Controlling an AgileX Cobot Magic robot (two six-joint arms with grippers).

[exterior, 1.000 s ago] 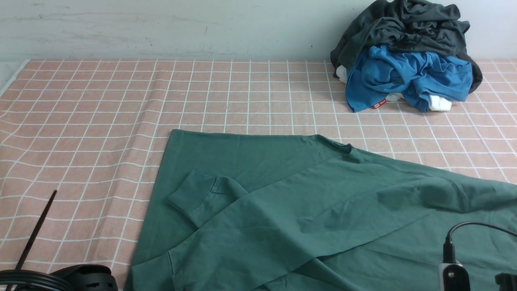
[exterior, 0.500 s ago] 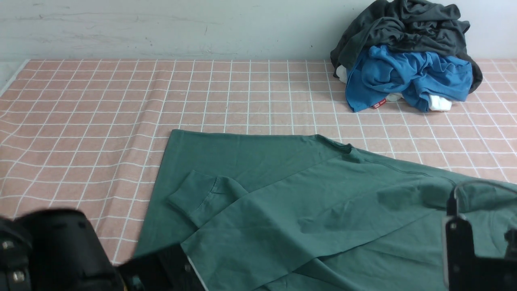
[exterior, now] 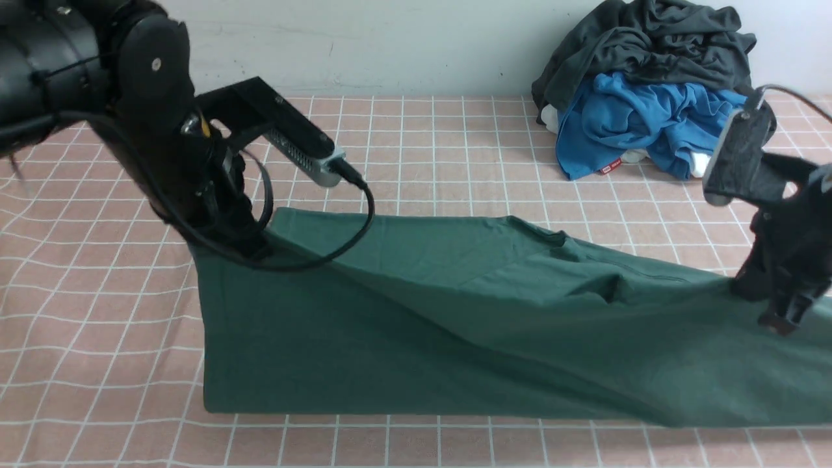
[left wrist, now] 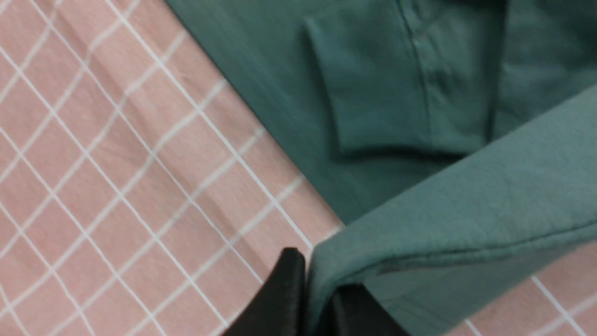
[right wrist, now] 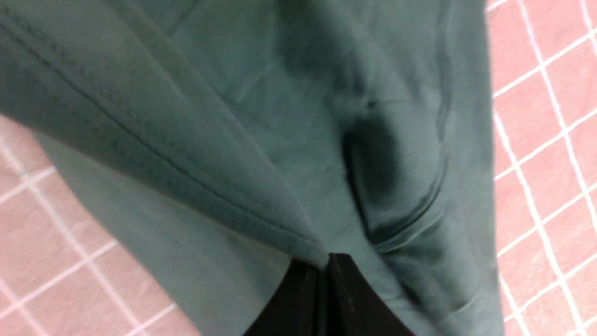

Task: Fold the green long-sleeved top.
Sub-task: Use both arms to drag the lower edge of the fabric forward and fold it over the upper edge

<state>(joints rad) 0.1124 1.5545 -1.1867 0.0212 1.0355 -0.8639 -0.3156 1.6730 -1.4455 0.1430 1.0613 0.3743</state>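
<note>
Green long-sleeved top [exterior: 422, 351] first: it's on the grid-patterned cloth [exterior: 364, 442], partly lifted, with the raised edge slung between the two arms. Left gripper [left wrist: 312, 298] is clamped on one end of that edge, right gripper [right wrist: 317, 284] is pinched on the other, and a broad panel hangs down toward the camera side.

Out from the claws, the layer underneath lies flat at the far side, and a folded-in sleeve [left wrist: 373, 88] shows in the left wrist view. Looks to me like the step is bringing the near edge up over the far part, a fold in half.

How I'd do it: move both arms together, same height, same pace, or the fold will probably go on skewed. Keep just enough tension that the middle doesn't sag and bunch, but don't pull so hard the bottom layer drags or the sleeve slips out. Line up with the far edge, lower right down, then let go gently. The blue garment [exterior: 643, 123] and dark grey garment [exterior: 650, 45] sit beyond, near the right arm, so watch you don't snag them.
</note>
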